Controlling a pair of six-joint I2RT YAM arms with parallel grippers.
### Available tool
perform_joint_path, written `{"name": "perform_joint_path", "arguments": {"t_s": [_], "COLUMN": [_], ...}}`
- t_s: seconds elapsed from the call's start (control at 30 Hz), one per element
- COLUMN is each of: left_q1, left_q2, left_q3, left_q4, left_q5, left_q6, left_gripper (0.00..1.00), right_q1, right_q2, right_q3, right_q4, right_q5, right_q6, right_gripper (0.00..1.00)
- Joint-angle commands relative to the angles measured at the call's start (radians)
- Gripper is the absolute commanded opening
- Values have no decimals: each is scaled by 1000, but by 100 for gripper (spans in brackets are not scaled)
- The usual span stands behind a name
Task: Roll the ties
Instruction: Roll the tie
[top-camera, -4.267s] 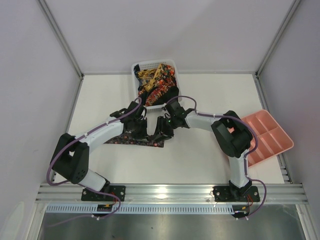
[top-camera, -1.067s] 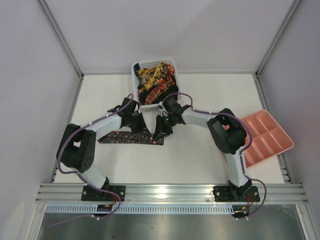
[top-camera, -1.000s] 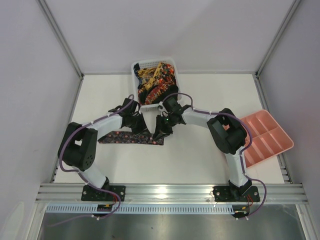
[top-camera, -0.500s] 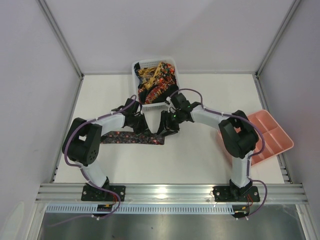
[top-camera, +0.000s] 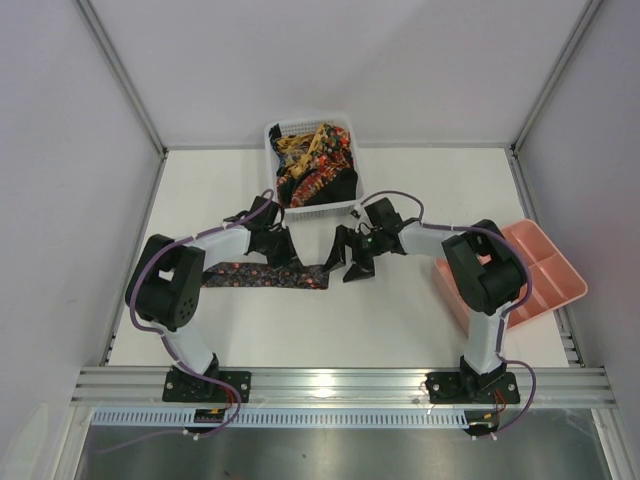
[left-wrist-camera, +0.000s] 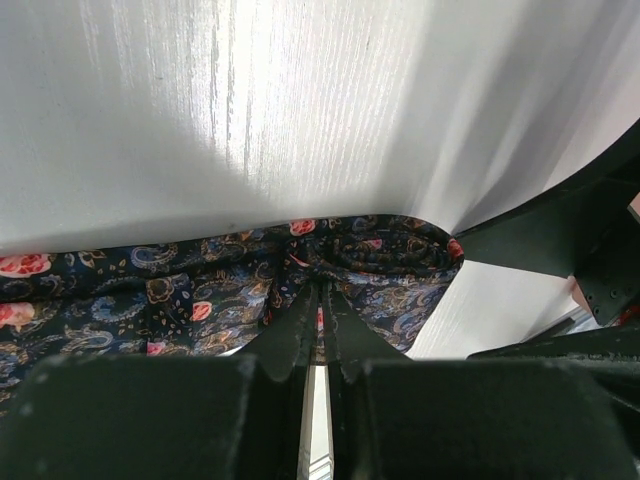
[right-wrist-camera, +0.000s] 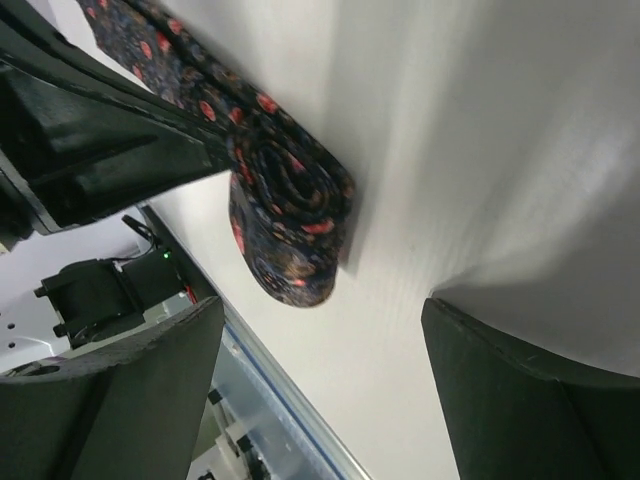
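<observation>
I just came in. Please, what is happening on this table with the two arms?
Two robot arms are rolling a patterned tie on the table. The left arm's fingers are shut, pinching the tie beside its rolled end. The right arm's fingers are open, apart from the roll, holding nothing. More ties wait in the white basket at the far edge.

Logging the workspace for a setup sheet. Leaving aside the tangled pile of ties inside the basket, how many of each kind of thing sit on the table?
patterned tie, one end rolled: 1
white mesh basket: 1
pink compartment tray: 1
Total: 3
</observation>
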Motion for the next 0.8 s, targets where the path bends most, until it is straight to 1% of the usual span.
{"name": "perform_joint_path", "arguments": {"t_s": [0.0, 0.1, 0.2, 0.27, 0.3, 0.37, 0.5, 0.67, 0.73, 0.77], "left_q1": [-8, -8, -8, -8, -8, -9, -12, -14, -14, -15], "left_q2": [23, 21, 17, 12, 11, 8, 6, 0, -3, -3], "left_q3": [24, 19, 16, 16, 15, 13, 7, 5, 7, 10], "left_q4": [-1, 2, 0, -1, -1, 0, 5, 3, -4, -8], "left_q5": [-9, -6, -10, -10, -10, -10, -9, -10, -15, -17], "left_q6": [11, 11, 11, 12, 11, 11, 11, 14, 17, 21], "left_gripper": [8, 8, 8, 8, 8, 8, 8, 8, 8, 8], "right_q1": [27, 41, 67, 82, 85, 93, 113, 122, 125, 125], "right_q2": [30, 55, 75, 72, 72, 70, 79, 105, 110, 112], "right_q3": [3, 0, -5, -14, -19, -22, -14, 12, 21, 29], "right_q4": [131, 163, 185, 185, 218, 226, 229, 208, 200, 161], "right_q5": [2, 21, 51, 81, 93, 127, 190, 223, 239, 240], "right_q6": [31, 80, 126, 155, 165, 176, 194, 194, 186, 176], "right_gripper": [86, 82, 76, 75, 73, 72, 65, 58, 47, 43]}}
